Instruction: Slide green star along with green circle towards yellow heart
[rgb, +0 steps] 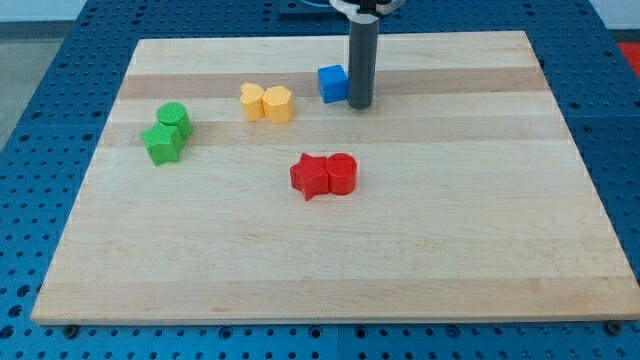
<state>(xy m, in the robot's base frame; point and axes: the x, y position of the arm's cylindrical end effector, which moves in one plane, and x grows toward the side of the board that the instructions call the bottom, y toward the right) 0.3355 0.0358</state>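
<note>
Beside the blue cube (332, 83) at upper centre, my tip (360, 105), a jawless end effector, must circle left behind the touching green star (162, 144) and green circle (174, 119), then push them right toward the yellow heart (277, 104).

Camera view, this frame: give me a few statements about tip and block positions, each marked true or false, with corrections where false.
1. My tip stands just to the view's right of the blue block. True.
2. The green star and the green circle lie far apart. False: they touch, circle toward the view's top.
3. The yellow heart lies to the view's right of both green blocks. True.
4. My tip is pressing the green star. False: it stands well to the view's right, beside the blue block.
5. The red star touches the red circle. True.
</note>
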